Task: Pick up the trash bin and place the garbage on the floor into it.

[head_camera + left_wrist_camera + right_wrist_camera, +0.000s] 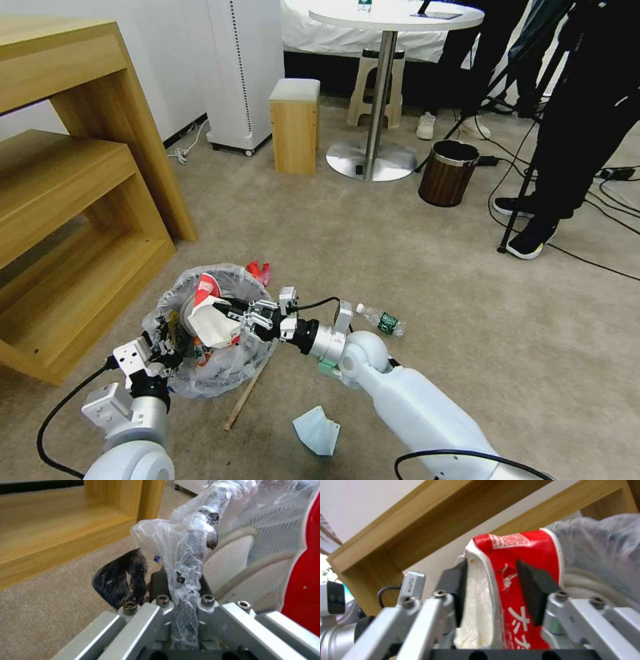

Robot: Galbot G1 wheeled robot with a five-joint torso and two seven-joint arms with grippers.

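head view, your right hand (235,319) letting go of a crushed red carton (208,312) over the trash bin (220,363), crinkled clear liner, left hand (162,347) pinching its rim, clear bottle (380,320) on beige floor (413,253)

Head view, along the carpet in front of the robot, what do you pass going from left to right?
Trash bin, held at its rim by the left gripper → wooden stick → blue mask → clear bottle.
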